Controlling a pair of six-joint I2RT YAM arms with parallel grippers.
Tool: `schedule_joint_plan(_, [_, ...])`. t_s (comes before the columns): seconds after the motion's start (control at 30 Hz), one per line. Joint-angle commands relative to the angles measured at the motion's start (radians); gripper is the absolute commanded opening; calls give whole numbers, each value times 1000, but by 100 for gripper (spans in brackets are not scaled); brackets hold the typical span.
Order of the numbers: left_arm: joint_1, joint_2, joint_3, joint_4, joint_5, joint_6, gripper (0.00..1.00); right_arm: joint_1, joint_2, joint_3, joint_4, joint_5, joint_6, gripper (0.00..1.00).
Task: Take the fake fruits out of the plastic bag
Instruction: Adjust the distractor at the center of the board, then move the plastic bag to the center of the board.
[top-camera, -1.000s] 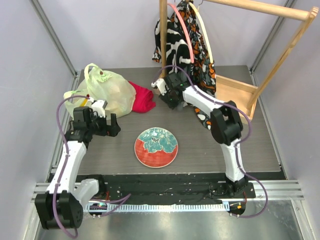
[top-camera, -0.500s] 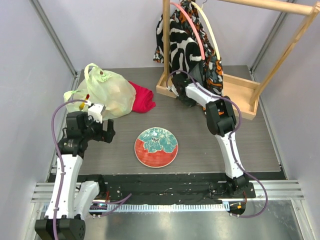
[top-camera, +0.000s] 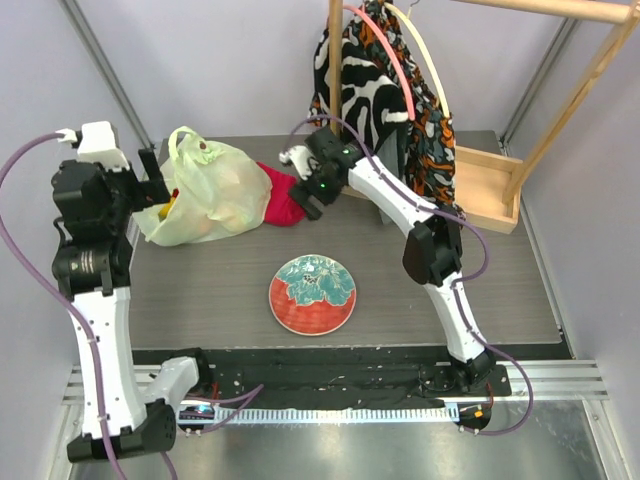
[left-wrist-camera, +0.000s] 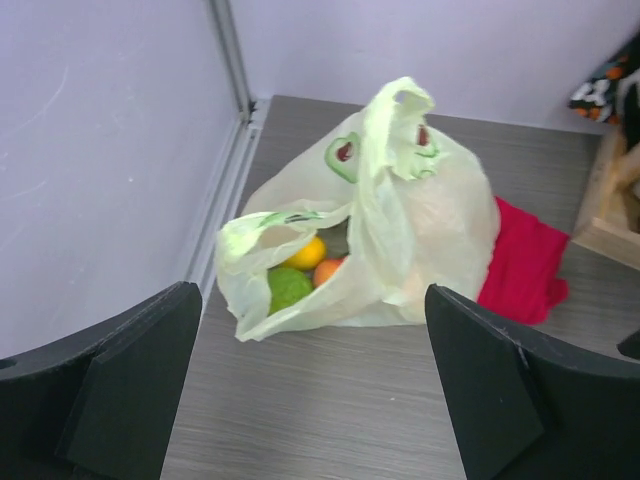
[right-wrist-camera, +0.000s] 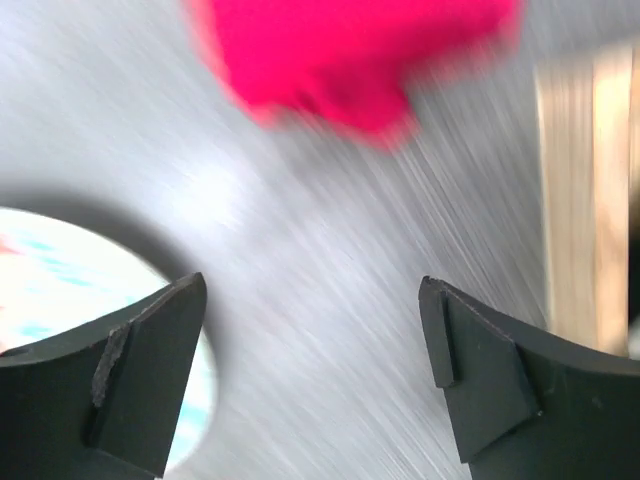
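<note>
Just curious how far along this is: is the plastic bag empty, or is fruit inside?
Not empty: the bag gapes open, with a yellow fruit, green fruit and orange fruit inside.

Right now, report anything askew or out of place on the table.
The plastic bag lies slumped on its side at the far left, mouth gaping, fake fruits showing inside. A crumpled red cloth sits bunched against it.
</note>
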Motion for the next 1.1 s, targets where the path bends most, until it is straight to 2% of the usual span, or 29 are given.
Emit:
schedule_joint_plan(0.0, [50,104,66,-39,-70,35,100,11,-133,180,75,-278,209,97])
schedule_joint_plan(0.07, [97,172,97,-42,-53,20,100,9,-165,180,196,-338,272,98])
schedule_joint_plan(0.13, [139,235,181,-68,-21,13,95,9,-189,157,332,-407,361,98])
schedule_joint_plan(0.17, [169,311,221,-91,1,24,94,11,-208,128,377,-429,391,98])
schedule_joint_plan(0.23, [194,405,369,-187,34,102,91,11,-220,99,475,-458,476,98])
schedule_joint_plan(0.27, [223,483,412,-227,62,131,90,12,-219,90,489,-479,499,98])
schedule_joint_plan(0.33, [240,531,471,-292,98,189,91,12,-210,93,503,-482,543,98])
schedule_joint_plan(0.5, [265,621,427,-381,292,401,93,17,-220,71,529,-495,586,98])
schedule_joint_plan(0.7, [262,675,312,-300,171,472,93,26,-237,56,542,-507,591,98])
schedule_joint_plan(0.8, [262,698,305,-286,220,474,90,35,-233,45,546,-498,591,98])
schedule_joint_plan(0.83, [256,713,308,-289,229,472,86,41,-227,40,546,-490,589,98])
schedule_joint_plan(0.93, [243,735,325,-338,271,480,51,57,-217,37,551,-467,592,98])
schedule_joint_plan(0.97, [242,743,334,-391,318,475,32,60,-213,36,552,-463,594,97])
schedule_joint_plan(1.07, [242,708,336,-489,422,440,8,70,-207,39,569,-464,629,97])
